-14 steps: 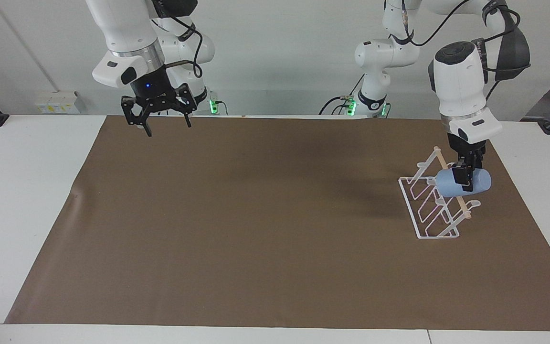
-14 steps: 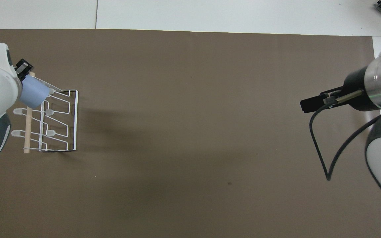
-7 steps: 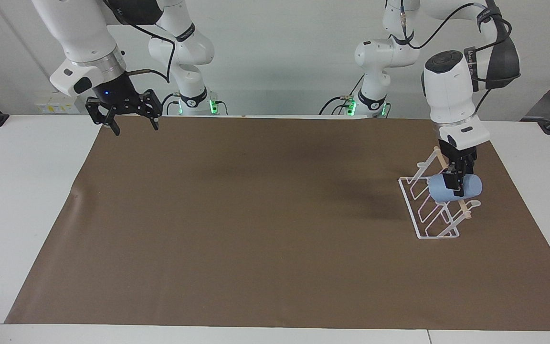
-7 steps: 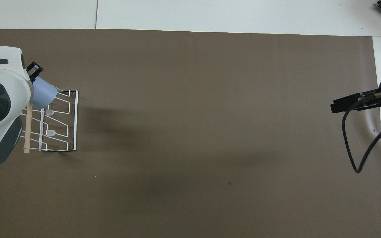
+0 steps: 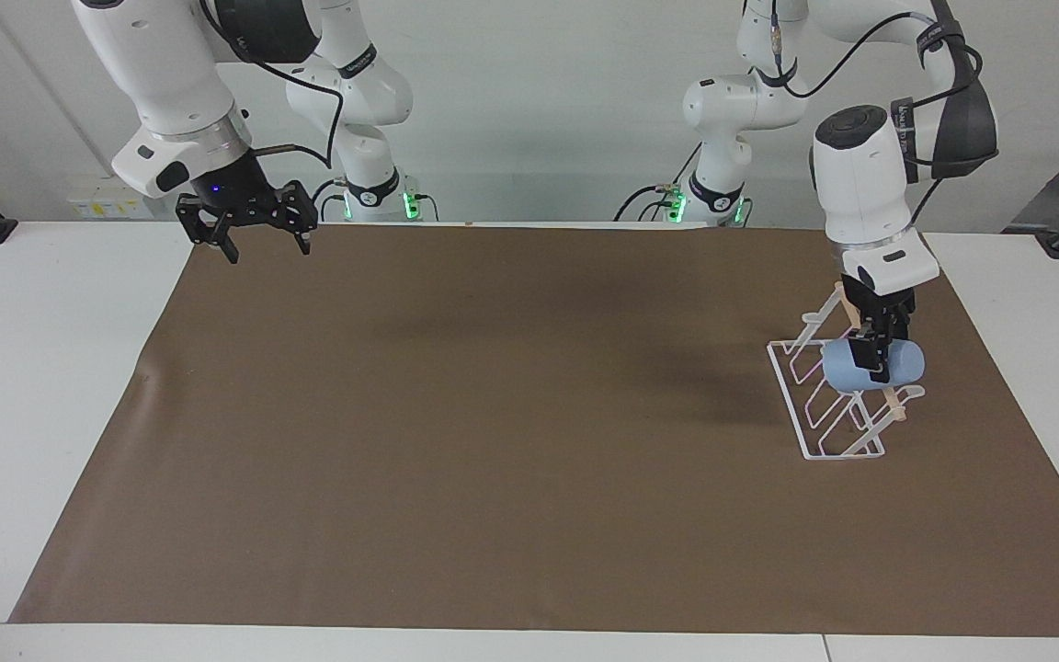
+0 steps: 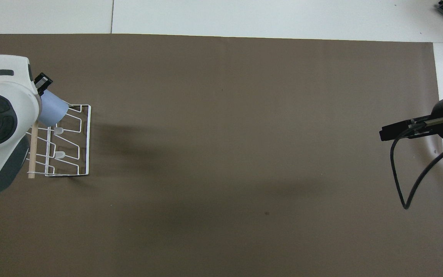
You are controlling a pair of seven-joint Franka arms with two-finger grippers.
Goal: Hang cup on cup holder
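Cup (image 5: pixel 871 365) lowered onto cup holder (image 5: pixel 824 405), clamped in left tool (image 5: pixel 876 360).

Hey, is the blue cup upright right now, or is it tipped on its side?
Tipped on its side. The cup lies sideways over the cup holder, clamped in the left gripper.

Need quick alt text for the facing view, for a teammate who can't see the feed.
The left gripper holds a light-blue cup on its side over a white wire cup holder at the left arm's end of a brown mat. The right gripper hangs open over the mat's other end.
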